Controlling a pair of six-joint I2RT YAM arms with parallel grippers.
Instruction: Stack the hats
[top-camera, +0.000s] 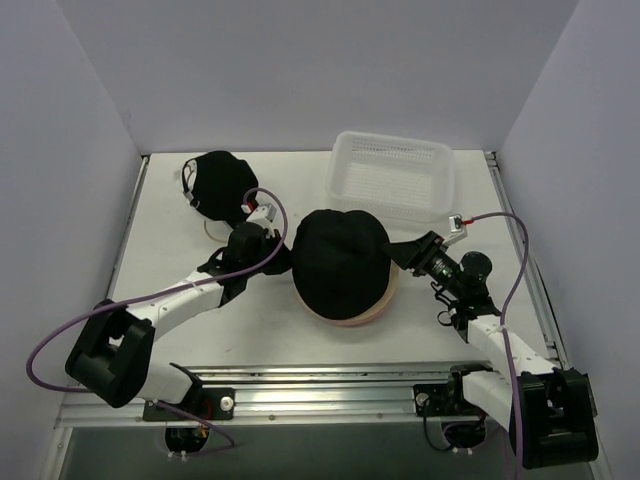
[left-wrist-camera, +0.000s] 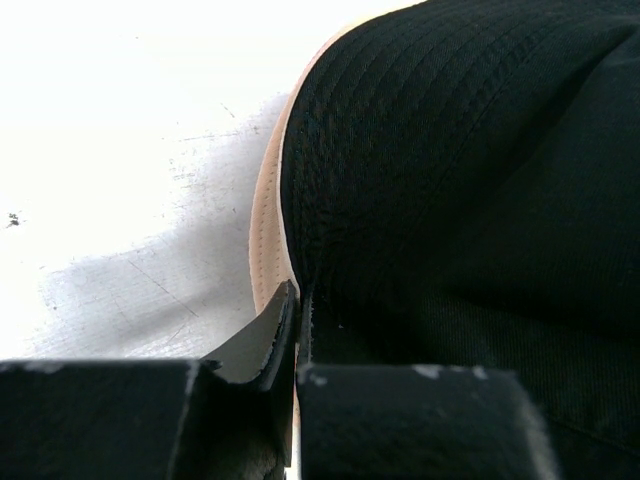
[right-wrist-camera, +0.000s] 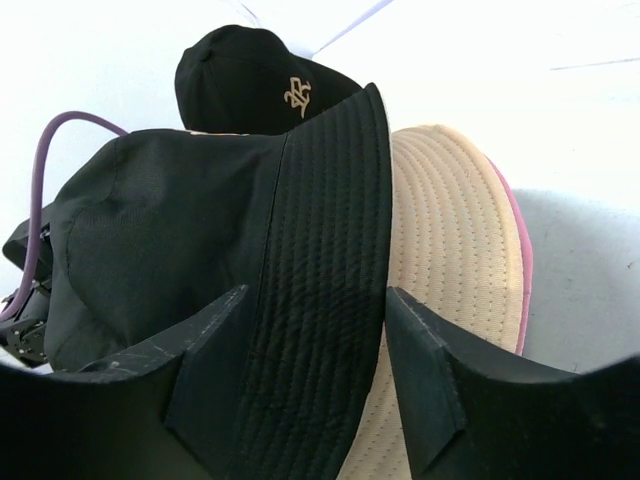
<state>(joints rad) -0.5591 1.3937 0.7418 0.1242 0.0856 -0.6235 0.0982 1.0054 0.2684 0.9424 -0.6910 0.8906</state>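
Observation:
A black bucket hat (top-camera: 340, 260) sits on top of a tan hat (top-camera: 350, 318) and a pink hat whose edge shows in the right wrist view (right-wrist-camera: 524, 270). My left gripper (top-camera: 284, 262) is shut on the black hat's left brim (left-wrist-camera: 330, 200), its tips (left-wrist-camera: 298, 296) pinched together. My right gripper (top-camera: 402, 254) is open, its fingers (right-wrist-camera: 215, 335) on either side of the black brim (right-wrist-camera: 320, 300), above the tan brim (right-wrist-camera: 440, 230). A black cap (top-camera: 218, 182) with a gold logo (right-wrist-camera: 250, 85) sits at the back left. The white cap is not clearly visible.
A white plastic mesh basket (top-camera: 392, 172) stands at the back right, just behind my right gripper. White walls close the table on three sides. A bit of white and a thin tan ring (top-camera: 208, 228) show under the black cap.

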